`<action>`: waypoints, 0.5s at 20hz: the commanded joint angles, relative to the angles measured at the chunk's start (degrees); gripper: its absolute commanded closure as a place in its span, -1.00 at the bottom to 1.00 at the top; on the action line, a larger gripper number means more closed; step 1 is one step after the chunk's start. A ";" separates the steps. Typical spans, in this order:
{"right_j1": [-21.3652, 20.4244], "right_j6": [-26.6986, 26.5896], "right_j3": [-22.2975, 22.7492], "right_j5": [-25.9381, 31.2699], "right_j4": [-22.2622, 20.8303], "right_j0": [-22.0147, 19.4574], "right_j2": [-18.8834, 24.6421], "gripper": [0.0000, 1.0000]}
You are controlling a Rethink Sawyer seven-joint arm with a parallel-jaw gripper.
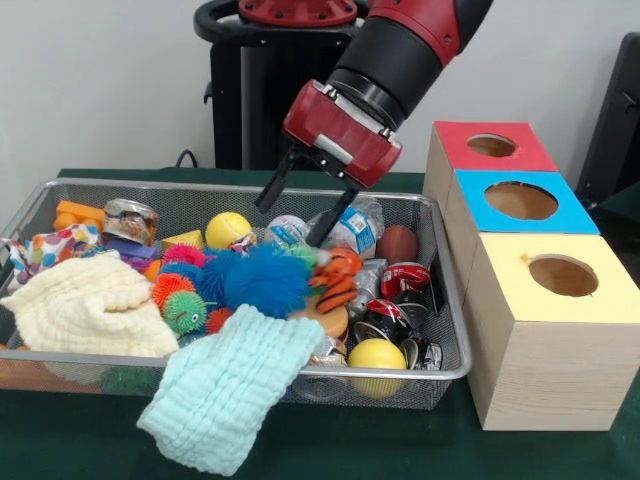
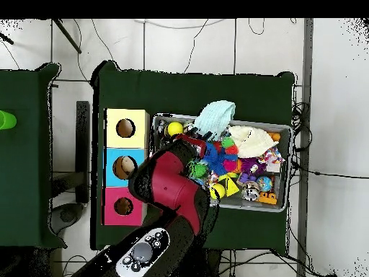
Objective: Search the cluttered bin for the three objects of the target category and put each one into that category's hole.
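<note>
Green cloth covers the table where a wire mesh bin [image 1: 445, 300] brims with toys, crushed cans and cloths; just beside it stand wooden boxes with red [image 1: 491, 146], blue [image 1: 520, 201] and yellow [image 1: 563, 276] holed tops. Above the clutter hangs the black two-fingered gripper [image 1: 297, 212], spread and empty.

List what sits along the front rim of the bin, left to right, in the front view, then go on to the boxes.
Cream cloth → mint-green cloth draped over the rim → yellow ball → yellow-topped box.
</note>
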 commanded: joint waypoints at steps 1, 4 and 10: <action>-1.13 17.88 3.33 -17.09 -9.79 -6.71 13.90 -1.00; -0.68 17.52 3.42 -18.56 -10.40 -7.00 14.05 -1.00; 2.08 11.21 2.89 -12.80 -1.38 -0.88 7.03 -1.00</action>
